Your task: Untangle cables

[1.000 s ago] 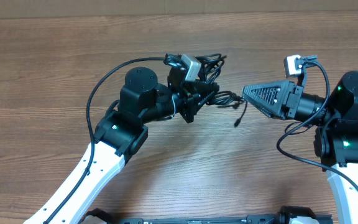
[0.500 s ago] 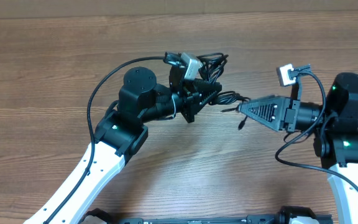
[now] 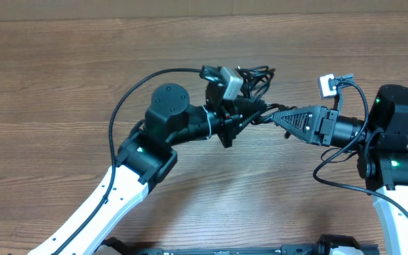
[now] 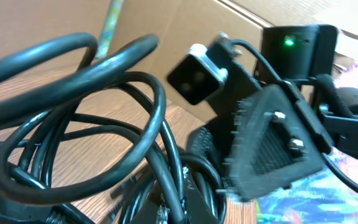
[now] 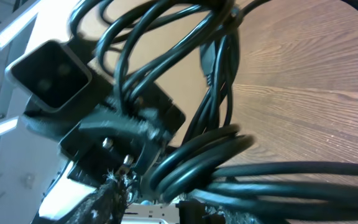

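The cables (image 3: 259, 76) are a tangle of thin black cords held above the table between the two arms. My left gripper (image 3: 248, 110) is shut on the tangle, and in the left wrist view the cables (image 4: 73, 124) loop out from its jaws (image 4: 173, 208). My right gripper (image 3: 278, 115) faces it nose to nose, its tips at the strands that trail right. Seen from the right wrist, several strands of the cables (image 5: 216, 155) pass between the fingers of my right gripper (image 5: 166, 205). Whether those fingers press on them is unclear.
The wooden table (image 3: 62, 85) lies under both arms. Thicker black robot wires (image 3: 129, 92) (image 3: 331, 159) arc over the left arm and hang by the right arm. A cardboard wall (image 3: 190, 7) runs along the back edge.
My left gripper has carried the tangle to the right. The right gripper has stayed nearly in place and its fingers have narrowed around the trailing strands.
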`<action>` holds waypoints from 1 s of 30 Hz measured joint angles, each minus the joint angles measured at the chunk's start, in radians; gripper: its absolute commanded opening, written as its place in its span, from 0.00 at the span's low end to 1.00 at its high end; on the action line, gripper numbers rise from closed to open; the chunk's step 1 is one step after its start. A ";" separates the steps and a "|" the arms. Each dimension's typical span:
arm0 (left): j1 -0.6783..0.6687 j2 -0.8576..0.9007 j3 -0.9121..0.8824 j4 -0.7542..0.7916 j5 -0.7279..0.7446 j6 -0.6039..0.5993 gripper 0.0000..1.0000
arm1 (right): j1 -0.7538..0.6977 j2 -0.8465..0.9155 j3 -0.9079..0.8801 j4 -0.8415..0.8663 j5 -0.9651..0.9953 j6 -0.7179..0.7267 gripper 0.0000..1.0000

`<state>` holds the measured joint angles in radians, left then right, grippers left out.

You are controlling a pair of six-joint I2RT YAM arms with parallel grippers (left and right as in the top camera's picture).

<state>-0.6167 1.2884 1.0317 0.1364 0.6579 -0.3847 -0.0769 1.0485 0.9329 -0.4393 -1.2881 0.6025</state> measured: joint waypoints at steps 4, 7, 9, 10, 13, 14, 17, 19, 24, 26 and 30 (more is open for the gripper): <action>-0.022 0.000 0.000 0.013 -0.004 0.022 0.04 | 0.000 0.000 0.000 -0.034 0.042 0.000 0.26; -0.023 0.000 0.000 0.013 -0.006 0.026 0.04 | 0.000 0.000 0.000 -0.072 0.079 0.005 0.11; -0.023 0.000 0.000 0.014 -0.007 0.026 0.04 | 0.000 0.000 0.000 -0.090 0.092 0.010 0.05; -0.024 0.000 0.000 0.017 -0.007 0.026 0.04 | 0.000 0.000 0.000 -0.097 0.100 0.011 0.04; -0.024 0.000 0.000 0.030 -0.008 0.026 0.04 | 0.000 0.000 0.000 -0.126 0.129 0.008 0.04; -0.024 0.000 0.000 0.037 -0.008 0.025 0.04 | 0.000 -0.001 0.001 -0.143 0.142 0.007 0.04; -0.024 0.000 -0.005 0.057 -0.005 0.024 0.04 | 0.000 -0.002 0.002 -0.198 0.192 0.003 0.04; -0.023 0.001 -0.007 0.068 0.004 0.021 0.04 | 0.000 -0.002 0.003 -0.222 0.225 -0.002 0.04; -0.010 0.002 -0.008 0.093 0.060 0.012 0.04 | 0.000 -0.006 0.010 -0.297 0.329 -0.012 0.04; 0.012 0.002 -0.008 0.110 0.097 -0.010 0.04 | 0.001 -0.008 0.012 -0.320 0.375 -0.013 0.04; 0.072 0.003 -0.009 0.142 0.183 -0.063 0.04 | 0.004 -0.010 0.013 -0.354 0.456 -0.015 0.04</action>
<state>-0.5442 1.2911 1.0229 0.2787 0.8410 -0.4473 -0.0731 1.0386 0.9463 -0.7937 -0.8318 0.5873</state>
